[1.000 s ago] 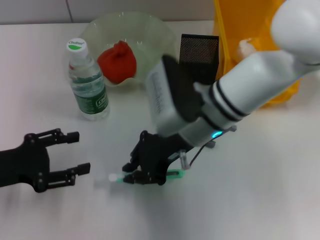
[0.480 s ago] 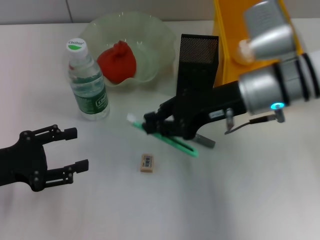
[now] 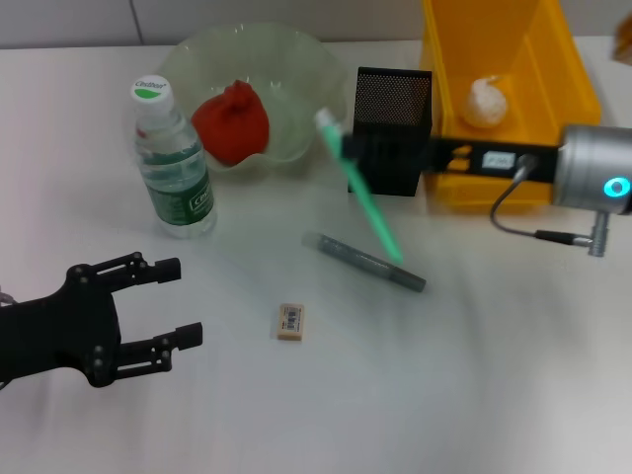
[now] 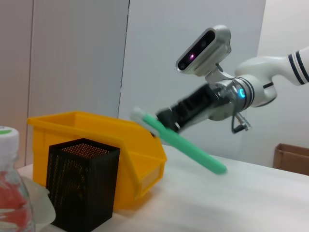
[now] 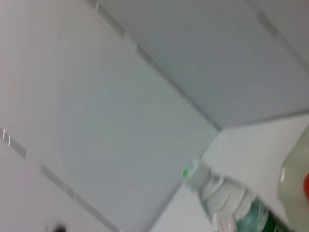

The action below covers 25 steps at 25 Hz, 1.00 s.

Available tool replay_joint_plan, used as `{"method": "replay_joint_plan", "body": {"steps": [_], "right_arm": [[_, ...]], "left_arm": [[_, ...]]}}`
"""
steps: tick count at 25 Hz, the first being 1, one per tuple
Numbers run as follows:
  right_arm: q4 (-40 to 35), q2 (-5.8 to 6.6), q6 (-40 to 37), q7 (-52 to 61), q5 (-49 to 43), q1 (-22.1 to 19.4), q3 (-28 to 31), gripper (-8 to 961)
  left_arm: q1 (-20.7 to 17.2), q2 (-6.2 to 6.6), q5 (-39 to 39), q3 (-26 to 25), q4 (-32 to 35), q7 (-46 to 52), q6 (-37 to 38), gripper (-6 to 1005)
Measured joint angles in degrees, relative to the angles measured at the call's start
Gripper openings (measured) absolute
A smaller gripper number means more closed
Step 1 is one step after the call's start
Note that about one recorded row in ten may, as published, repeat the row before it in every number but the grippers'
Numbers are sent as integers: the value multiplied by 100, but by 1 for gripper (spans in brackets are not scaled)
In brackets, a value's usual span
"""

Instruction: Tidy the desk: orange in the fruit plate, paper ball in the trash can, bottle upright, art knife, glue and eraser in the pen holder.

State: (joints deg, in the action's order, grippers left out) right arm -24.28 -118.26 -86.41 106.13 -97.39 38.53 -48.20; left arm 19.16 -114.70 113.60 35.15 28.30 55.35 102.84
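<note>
Looking down from the head view, the right gripper (image 3: 363,155) reaches across the black mesh pen holder (image 3: 393,97), clenched on a green art knife (image 3: 359,187) that slants in the air with its white tip uppermost. On the table beneath lies a grey glue stick (image 3: 363,262), and nearer the robot an eraser (image 3: 290,322). The bottle (image 3: 170,159) stands upright beside the pale fruit plate (image 3: 296,74), which holds a red-orange fruit (image 3: 230,122). The paper ball (image 3: 486,101) sits inside the yellow bin (image 3: 553,69). The left gripper (image 3: 158,304) hovers low over the table at the near left, fingers spread and holding nothing.

From the left wrist view, the right gripper (image 4: 166,118) holds the art knife (image 4: 186,144) tilted, above and beyond the pen holder (image 4: 82,186), with the white wall behind it.

The right wrist view shows only the bottle (image 5: 227,200) against a wall, with an edge of the fruit plate (image 5: 295,181).
</note>
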Motion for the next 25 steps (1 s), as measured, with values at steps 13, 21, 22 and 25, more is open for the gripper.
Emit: {"method": "replay_joint_plan", "body": {"steps": [13,21,22,25], "right_arm": [[410,-74,960,27,380,68,1487,156],[499,-92,1698,-787,961,397,1468,155],[527,-107,1819,-1106,990,484,1488,155],[614,-123,1896,-1589,1076,560,1497,155]], "left_arm": [[-52,-22,-6,1,0,-16,-4,777],[-83,-52,-14,0,0,-28,-25,777],[-88,-69,-14,0,0,-32,-36,777],[-90,-82,-14,0,0,-32,-39,778]]}}
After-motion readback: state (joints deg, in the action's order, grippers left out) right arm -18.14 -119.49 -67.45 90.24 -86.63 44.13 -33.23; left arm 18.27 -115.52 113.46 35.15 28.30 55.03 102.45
